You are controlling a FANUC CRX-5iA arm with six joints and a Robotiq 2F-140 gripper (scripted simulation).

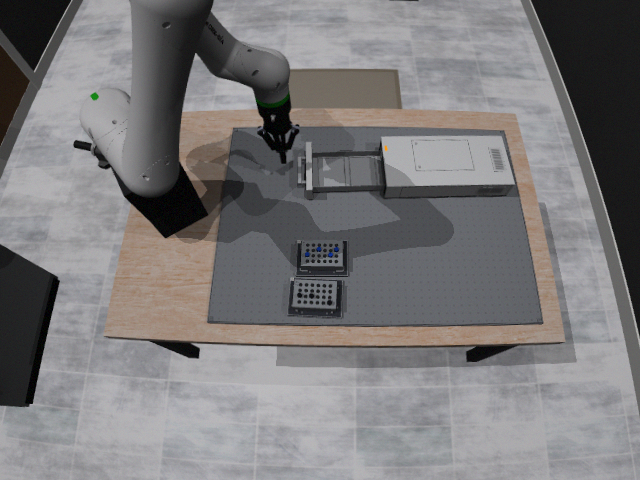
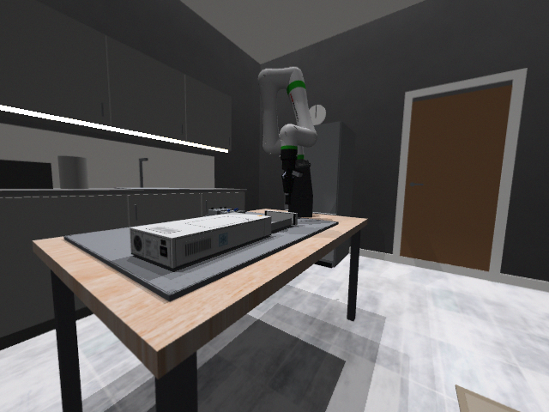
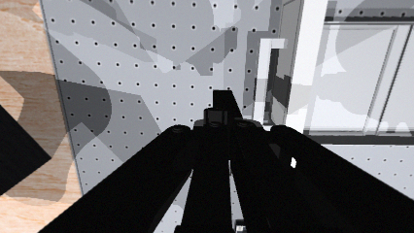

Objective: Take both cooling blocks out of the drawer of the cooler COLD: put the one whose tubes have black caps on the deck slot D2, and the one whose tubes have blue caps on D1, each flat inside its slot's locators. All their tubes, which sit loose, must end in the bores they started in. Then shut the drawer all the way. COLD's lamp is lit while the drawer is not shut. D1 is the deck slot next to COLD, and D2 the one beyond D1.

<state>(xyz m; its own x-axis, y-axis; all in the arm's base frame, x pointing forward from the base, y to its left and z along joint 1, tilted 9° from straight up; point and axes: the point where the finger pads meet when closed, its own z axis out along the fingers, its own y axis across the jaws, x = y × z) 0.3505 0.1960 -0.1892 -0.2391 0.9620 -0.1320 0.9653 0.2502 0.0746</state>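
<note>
- The cooler [image 1: 444,161] [image 2: 199,234] is white, a lamp [image 1: 385,148] on it glowing orange.
- Blue caps [image 1: 318,249] dot one grey block [image 1: 321,261]; black caps [image 1: 311,296] dot the other, a pale grey block [image 1: 314,305].
- The grey mat [image 1: 480,248] [image 2: 177,287] [image 3: 112,44] shows a grid of dark dots.
- Green bands [image 1: 272,101] [image 2: 296,85] ring the whitish arm [image 1: 155,93] [image 2: 269,106].

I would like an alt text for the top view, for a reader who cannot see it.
A robot arm's closed gripper hovers by the handle of an open, empty drawer of a white cooler, its lamp lit orange. Two tube blocks, blue-capped and black-capped, sit in separate deck slots.
</note>
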